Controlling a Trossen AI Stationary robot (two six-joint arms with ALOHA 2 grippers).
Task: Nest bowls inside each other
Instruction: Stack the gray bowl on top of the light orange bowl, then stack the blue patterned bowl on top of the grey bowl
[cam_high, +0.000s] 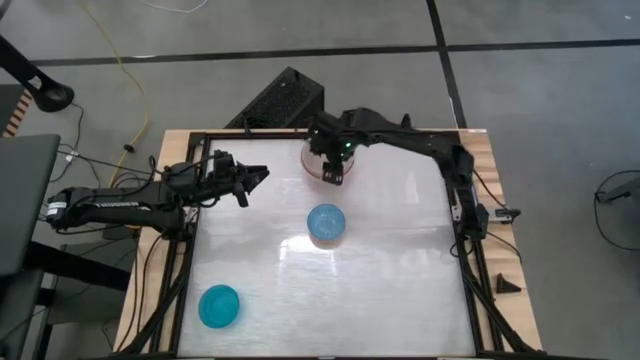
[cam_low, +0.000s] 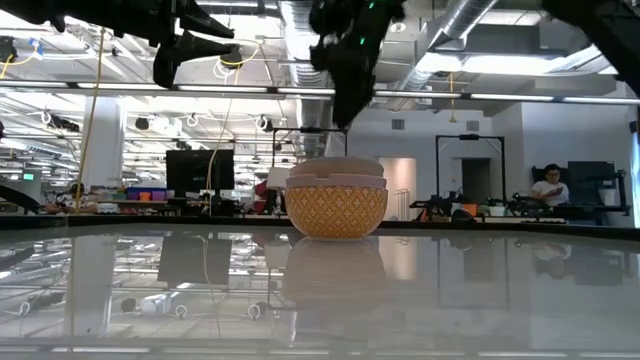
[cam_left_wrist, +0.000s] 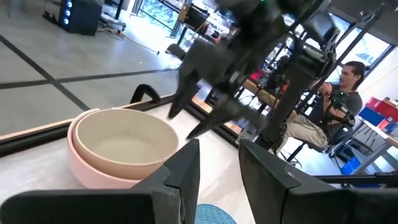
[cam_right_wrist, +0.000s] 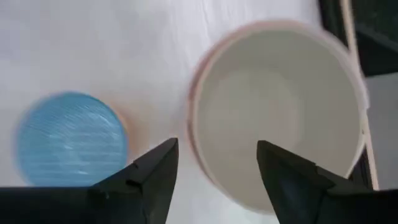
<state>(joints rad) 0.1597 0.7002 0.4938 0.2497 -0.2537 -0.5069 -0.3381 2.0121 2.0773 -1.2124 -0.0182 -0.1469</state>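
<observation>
A nested stack of bowls (cam_high: 316, 157) stands on its base near the table's far edge. In the low view it shows a pale pinkish bowl (cam_low: 336, 210) at the bottom and a cream-white one (cam_left_wrist: 124, 142) inside that. My right gripper (cam_right_wrist: 217, 147) hangs open just above the stack's near rim, pointing steeply down, with nothing between its fingers. A light blue bowl (cam_high: 326, 223) sits mid-table. A turquoise bowl (cam_high: 219, 305) sits near the front left. My left gripper (cam_high: 262, 174) waits level to the left of the stack, open and empty.
A black frame (cam_high: 466, 250) runs along the table's sides. A dark box (cam_high: 283, 100) stands just beyond the far edge. A person (cam_left_wrist: 341, 93) sits in the room behind the table. Bare tabletop (cam_high: 400, 280) lies at the right and front.
</observation>
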